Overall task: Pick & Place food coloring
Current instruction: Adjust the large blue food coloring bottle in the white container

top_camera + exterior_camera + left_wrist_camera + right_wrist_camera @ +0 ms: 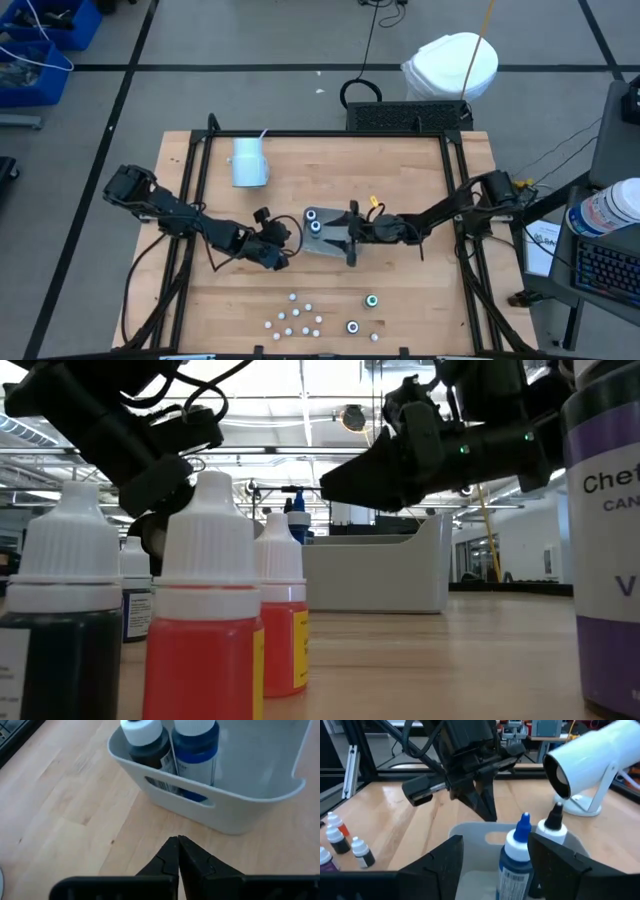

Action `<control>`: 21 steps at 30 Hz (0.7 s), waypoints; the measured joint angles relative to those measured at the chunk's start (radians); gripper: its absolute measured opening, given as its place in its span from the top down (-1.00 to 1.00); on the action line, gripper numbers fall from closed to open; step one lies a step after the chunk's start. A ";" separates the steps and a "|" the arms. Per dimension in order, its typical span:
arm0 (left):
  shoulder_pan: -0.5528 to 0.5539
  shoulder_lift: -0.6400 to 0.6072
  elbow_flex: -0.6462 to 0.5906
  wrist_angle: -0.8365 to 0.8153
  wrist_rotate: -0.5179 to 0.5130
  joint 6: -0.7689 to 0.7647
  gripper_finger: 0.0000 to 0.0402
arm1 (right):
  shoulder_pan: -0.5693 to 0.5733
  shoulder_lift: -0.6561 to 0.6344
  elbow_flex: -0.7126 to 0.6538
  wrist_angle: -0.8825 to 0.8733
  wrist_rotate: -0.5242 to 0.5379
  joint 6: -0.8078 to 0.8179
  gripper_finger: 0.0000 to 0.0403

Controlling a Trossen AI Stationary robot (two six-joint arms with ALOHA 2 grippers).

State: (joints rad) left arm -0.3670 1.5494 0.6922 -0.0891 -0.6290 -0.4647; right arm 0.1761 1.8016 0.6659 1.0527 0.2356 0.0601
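We find the right gripper (345, 238) poised over the grey rectangular plastic tray (330, 247) at mid-table, its fingers (560, 865) spread wide and holding nothing. Two dark-bodied food coloring bottles (314, 220) stand upright inside the tray at its far-left end, a blue one (514, 862) and a darker one (552, 827), side by side and just beyond the open fingers. The left gripper (283, 247) rests just beside the tray's left wall, its fingers pressed together and empty. The remaining small food coloring bottles (298, 317) are clustered near the front edge of the wooden table (420, 170), with two teal-topped ones (362, 313) to their right. A white lamp stands on its base toward the back left.

In our judgement, the chief risks are these: the right fingers clipping the two placed bottles on withdrawal and toppling them, and the two arms fouling each other, being so close across the tray.
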 joint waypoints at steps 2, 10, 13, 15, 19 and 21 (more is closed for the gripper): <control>0.001 0.000 0.000 0.011 0.000 0.010 0.89 | 0.000 0.018 0.013 0.007 0.001 0.012 -0.05; 0.021 0.017 0.000 0.040 0.034 -0.015 0.96 | 0.000 0.050 0.053 -0.022 0.091 0.009 -0.04; 0.027 0.039 -0.001 0.052 0.045 -0.010 0.97 | 0.000 0.050 0.053 -0.047 0.131 0.008 -0.04; 0.033 0.057 0.000 0.076 0.058 0.004 0.94 | 0.000 0.050 0.053 -0.047 0.130 0.009 -0.05; 0.050 0.078 0.000 0.111 0.077 0.018 0.89 | 0.000 0.050 0.053 -0.048 0.128 0.014 -0.05; 0.059 0.083 0.000 0.120 0.083 0.029 0.90 | 0.000 0.050 0.053 -0.045 0.128 0.021 -0.05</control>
State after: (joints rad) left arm -0.3082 1.6323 0.6920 0.0313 -0.5463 -0.4352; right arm 0.1761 1.8519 0.7189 1.0077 0.3634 0.0814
